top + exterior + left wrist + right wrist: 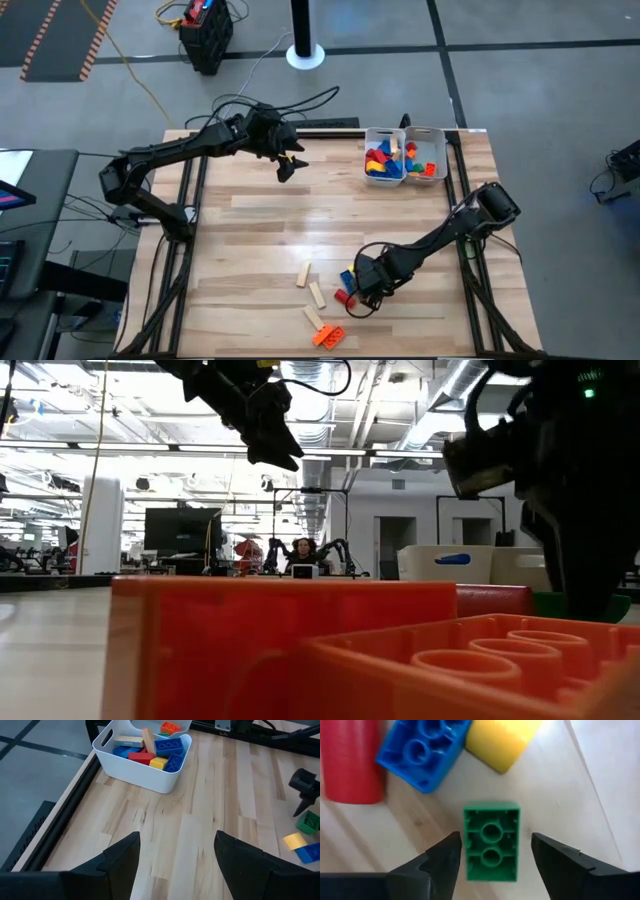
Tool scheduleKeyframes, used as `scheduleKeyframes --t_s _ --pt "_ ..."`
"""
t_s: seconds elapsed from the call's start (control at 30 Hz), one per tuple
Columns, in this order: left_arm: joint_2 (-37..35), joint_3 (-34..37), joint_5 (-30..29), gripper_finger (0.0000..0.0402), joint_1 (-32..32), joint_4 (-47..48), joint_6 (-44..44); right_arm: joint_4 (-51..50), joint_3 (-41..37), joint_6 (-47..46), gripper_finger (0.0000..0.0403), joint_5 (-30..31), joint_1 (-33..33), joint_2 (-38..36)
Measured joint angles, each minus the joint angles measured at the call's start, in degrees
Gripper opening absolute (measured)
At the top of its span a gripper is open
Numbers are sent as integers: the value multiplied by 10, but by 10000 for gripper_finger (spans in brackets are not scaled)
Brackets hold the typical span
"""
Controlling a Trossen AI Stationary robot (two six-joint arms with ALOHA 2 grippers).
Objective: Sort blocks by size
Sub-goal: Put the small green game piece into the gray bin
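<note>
At the table's near right, right gripper (492, 852) hangs spread astride the green block (491, 843), which lies hollow side up by the blue block (422, 750); an off-centre close risks skewing it; left gripper (176, 851) spread, idle.

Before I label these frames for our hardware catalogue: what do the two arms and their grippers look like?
Both arms are dark, jointed and slim, with black cables looping off them. The left gripper and right gripper each end in two black, wedge-shaped fingers with angular tips. No markings show.
</note>
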State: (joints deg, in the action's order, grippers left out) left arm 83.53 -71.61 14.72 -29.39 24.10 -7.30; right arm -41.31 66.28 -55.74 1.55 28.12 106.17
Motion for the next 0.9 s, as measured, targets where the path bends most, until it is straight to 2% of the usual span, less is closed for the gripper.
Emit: scheduleKeyframes --t_s 0.3,0.5,0.67,0.9 --pt "0 0 -8 245 0 6 0 10 -12 32 164 1 -9 0" --pt "0 0 -8 245 0 5 11 -20 -11 8 162 5 -23 -5" --pt "0 0 -8 245 1 5 36 -96 -14 15 162 44 -43 -30" --pt "0 0 -21 245 20 0 78 -107 -110 71 162 58 -119 -171"
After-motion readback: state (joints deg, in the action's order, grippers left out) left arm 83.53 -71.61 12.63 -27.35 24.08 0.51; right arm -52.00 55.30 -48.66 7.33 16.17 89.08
